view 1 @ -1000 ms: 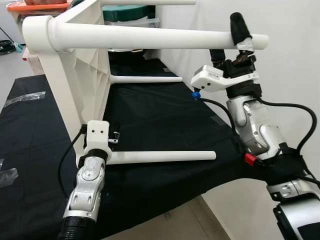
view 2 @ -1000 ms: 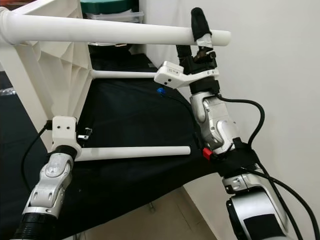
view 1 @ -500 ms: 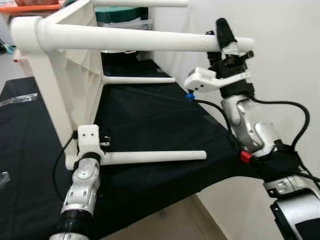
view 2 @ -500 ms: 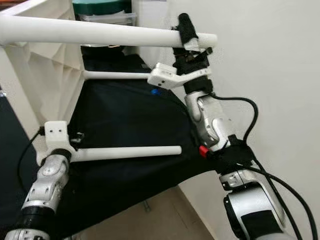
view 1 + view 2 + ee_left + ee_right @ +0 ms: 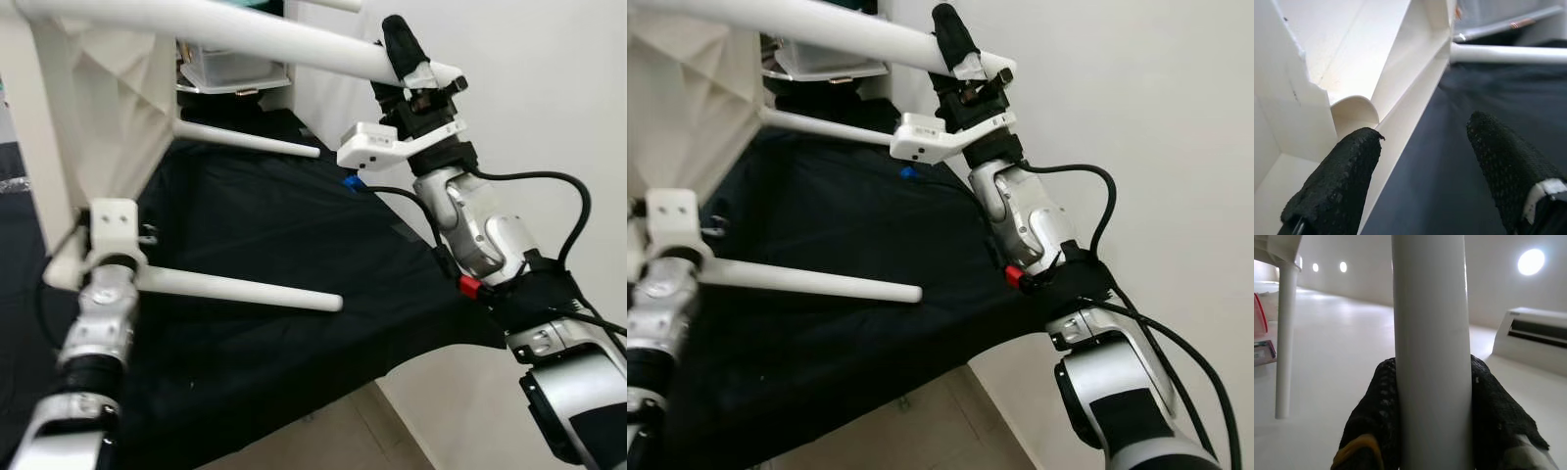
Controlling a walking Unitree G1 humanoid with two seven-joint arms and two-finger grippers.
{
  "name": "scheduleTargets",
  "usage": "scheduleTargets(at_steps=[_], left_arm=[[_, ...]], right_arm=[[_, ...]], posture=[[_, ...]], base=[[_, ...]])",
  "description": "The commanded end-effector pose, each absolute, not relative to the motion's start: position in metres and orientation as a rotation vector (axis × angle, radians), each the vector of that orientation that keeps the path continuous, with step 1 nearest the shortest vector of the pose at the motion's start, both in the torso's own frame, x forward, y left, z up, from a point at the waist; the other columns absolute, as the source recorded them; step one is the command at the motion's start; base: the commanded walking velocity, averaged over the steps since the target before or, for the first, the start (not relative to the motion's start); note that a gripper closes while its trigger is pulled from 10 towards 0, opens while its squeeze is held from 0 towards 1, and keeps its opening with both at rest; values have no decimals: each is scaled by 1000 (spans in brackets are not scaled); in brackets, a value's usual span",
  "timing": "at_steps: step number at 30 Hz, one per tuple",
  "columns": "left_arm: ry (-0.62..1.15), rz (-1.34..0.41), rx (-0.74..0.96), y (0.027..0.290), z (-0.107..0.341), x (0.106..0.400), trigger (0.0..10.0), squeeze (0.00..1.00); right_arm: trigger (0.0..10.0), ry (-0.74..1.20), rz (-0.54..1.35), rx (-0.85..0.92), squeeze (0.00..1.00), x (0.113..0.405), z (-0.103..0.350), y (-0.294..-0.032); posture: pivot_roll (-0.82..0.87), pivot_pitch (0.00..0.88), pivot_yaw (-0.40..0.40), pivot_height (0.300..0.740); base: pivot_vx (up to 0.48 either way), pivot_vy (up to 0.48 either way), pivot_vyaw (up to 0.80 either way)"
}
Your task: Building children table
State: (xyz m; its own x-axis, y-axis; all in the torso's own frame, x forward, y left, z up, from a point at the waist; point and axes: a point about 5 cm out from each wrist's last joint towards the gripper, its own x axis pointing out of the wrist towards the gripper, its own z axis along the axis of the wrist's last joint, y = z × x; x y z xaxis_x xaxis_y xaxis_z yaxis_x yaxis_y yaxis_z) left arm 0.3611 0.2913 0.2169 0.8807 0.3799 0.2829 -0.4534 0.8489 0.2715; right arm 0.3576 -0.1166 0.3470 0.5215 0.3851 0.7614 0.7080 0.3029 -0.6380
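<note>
The white table lies on its side on the black cloth, its legs running out sideways toward the wall.

The right gripper is clamped on the upper leg close to its free end. In the right wrist view the leg runs straight up between the two black fingers, its long axis square across them, both pads touching it.

The left gripper sits low at the tabletop's edge, beside the root of the lower leg. Its fingers are apart and hold nothing: one lies just by the white ribbed underside, the other over the cloth.

So the right arm carries the table, and any turn would likely pivot about that gripped leg, with the left gripper nearest the tabletop to steady it.
</note>
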Motion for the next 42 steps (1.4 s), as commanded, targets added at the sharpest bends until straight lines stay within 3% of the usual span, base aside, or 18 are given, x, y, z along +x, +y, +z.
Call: scheduleTargets(at_steps=[1, 10, 13, 17, 20, 28, 34, 42], left_arm=[[-269, 698, 409, 357, 252, 337, 10000, 0], [-419, 644, 606, 366, 343, 338, 10000, 0], [-499, 523, 724, 342, 390, 346, 10000, 0], [-537, 471, 761, 328, 403, 351, 10000, 0], [-569, 384, 845, 304, 423, 360, 10000, 0], [-671, 387, 844, 275, 468, 358, 10000, 0], [-708, 388, 902, 263, 491, 353, 10000, 0], [-730, 370, 830, 258, 505, 349, 10000, 0]], right_arm=[[0, -965, -532, -1175, 0, 360, 363, -171], [0, -763, -495, -1022, 0, 372, 329, -185], [0, -626, -427, -866, 0, 377, 300, -181], [0, -533, -379, -772, 0, 382, 284, -178], [0, -491, -381, -725, 0, 384, 275, -180], [0, -386, -351, -604, 0, 385, 254, -179], [0, -368, -330, -584, 0, 382, 246, -175], [0, -377, -303, -572, 0, 382, 248, -170]], posture=[[29, 42, -32, 740], [56, 45, -24, 740], [72, 50, -24, 740], [75, 46, -24, 740], [95, 46, -25, 740], [103, 50, -11, 740], [113, 47, -4, 740], [116, 38, 3, 740]], base=[[0, 0, 0], [0, 0, 0], [0, 0, 0], [0, 0, 0], [0, 0, 0], [0, 0, 0], [0, 0, 0], [0, 0, 0]])
